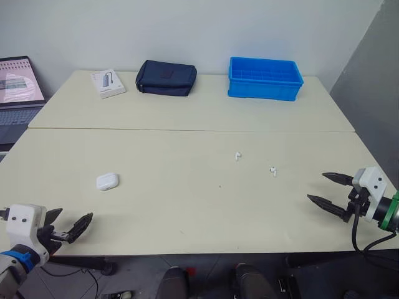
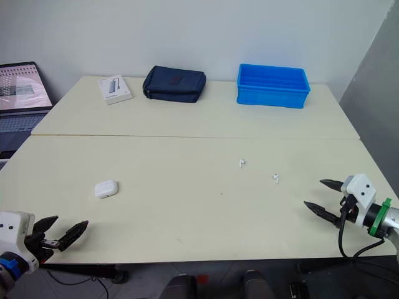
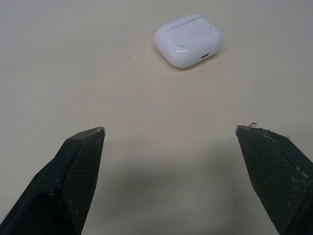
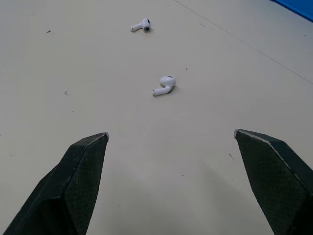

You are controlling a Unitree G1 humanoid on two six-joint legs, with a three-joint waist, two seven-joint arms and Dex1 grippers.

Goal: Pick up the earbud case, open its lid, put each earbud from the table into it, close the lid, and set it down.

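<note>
A white earbud case (image 1: 107,181) lies shut on the cream table (image 1: 187,205), toward the left front; the left wrist view shows the case (image 3: 189,39) ahead of the fingers. Two white earbuds rest right of centre: one earbud (image 1: 237,156) and a second earbud (image 1: 273,170), also seen as the nearer earbud (image 4: 164,85) and the farther earbud (image 4: 141,25). My left gripper (image 1: 70,225) hovers open at the front left edge, short of the case. My right gripper (image 1: 325,189) stands open at the front right, apart from the earbuds.
A blue bin (image 1: 265,78), a dark pouch (image 1: 166,78) and a small white box (image 1: 108,83) sit along the table's back. A laptop (image 1: 19,93) stands off the left side. A grey wall (image 1: 374,93) rises at the right.
</note>
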